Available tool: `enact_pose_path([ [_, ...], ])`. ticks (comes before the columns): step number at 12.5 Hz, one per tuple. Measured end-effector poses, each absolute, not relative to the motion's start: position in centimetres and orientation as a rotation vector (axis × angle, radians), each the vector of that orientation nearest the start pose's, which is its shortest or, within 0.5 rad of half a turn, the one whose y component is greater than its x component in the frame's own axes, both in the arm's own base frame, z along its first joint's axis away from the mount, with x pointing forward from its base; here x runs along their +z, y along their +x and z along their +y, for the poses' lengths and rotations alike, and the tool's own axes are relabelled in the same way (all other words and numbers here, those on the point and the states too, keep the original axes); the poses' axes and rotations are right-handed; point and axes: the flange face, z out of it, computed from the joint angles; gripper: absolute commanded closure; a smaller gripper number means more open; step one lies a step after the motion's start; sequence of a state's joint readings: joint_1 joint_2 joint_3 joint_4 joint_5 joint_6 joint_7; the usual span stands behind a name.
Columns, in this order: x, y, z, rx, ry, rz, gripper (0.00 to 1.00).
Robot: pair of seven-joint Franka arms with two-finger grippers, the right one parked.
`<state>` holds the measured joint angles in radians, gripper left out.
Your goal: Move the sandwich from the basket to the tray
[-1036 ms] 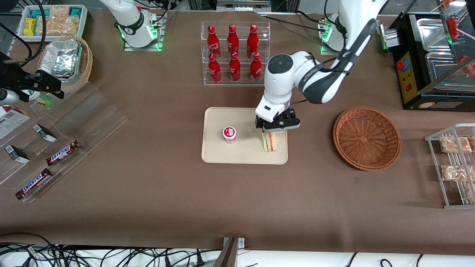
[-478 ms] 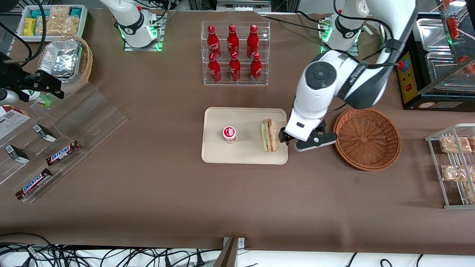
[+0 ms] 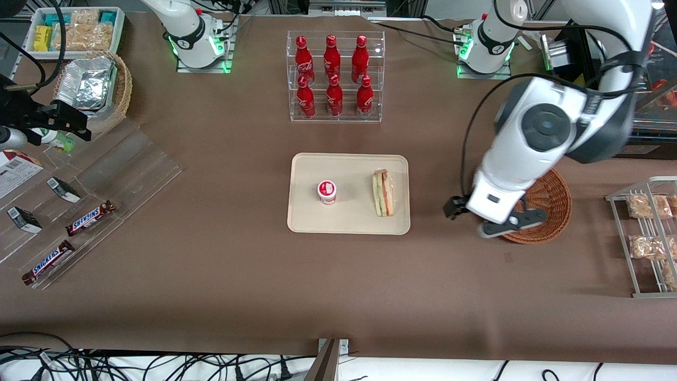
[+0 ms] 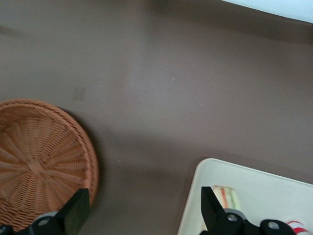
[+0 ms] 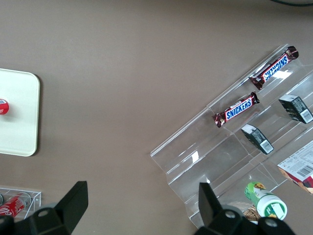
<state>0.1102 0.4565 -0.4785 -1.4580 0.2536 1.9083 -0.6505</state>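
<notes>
Candy bars (image 3: 90, 218) are seen on a clear stepped display (image 3: 106, 174) toward the parked arm's end of the table, with a pale wicker basket holding a foil container (image 3: 87, 84) farther from the front camera. At the table's middle, the cream tray (image 3: 307, 219) is shown with a small red-lidded cup (image 3: 327, 191) and, beside it, the sandwich (image 3: 383, 192), which is stood on edge near the tray edge closest to the working arm, its long axis running toward and away from the front camera. A rack of red bottles (image 3: 333, 74) is set farther back, well apart from the tray. The gripper (image 3: 489, 218) is held above the bare tablecloth at the near rim of the reddish-brown basket (image 3: 550, 211), between basket and tray, its fingers (image 4: 74, 214) spread apart and holding nothing. From the gripper, the sandwich lies toward the tray, well apart, with only open cloth between them. The basket appears to hold nothing, though part of it is covered by the arm. The placement is judged complete; no obstacle is seen in the arm's way. A wire rack of bagged snacks (image 3: 648, 233) is seen at the working arm's end of the table.
</notes>
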Motion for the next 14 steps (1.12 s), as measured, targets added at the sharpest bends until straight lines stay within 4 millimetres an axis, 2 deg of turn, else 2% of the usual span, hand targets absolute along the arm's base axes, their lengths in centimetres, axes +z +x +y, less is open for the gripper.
enact_pose_path([
  [3,44.5,67.9,-9.7,0.044,-3.193,-0.282,0.00],
  [5,45.8,68.0,-3.5,0.071,-3.234,-0.150,0.00],
  [6,46.5,67.6,-1.4,0.084,-3.229,-0.059,0.00],
  [7,46.9,67.3,0.0,0.097,-3.221,0.021,0.00],
  [9,47.1,67.1,0.8,0.107,-3.214,0.120,0.00],
  [12,47.4,67.0,-0.8,0.101,-3.165,0.194,0.00],
  [14,49.5,66.7,-2.2,0.075,-3.119,0.250,0.00],
])
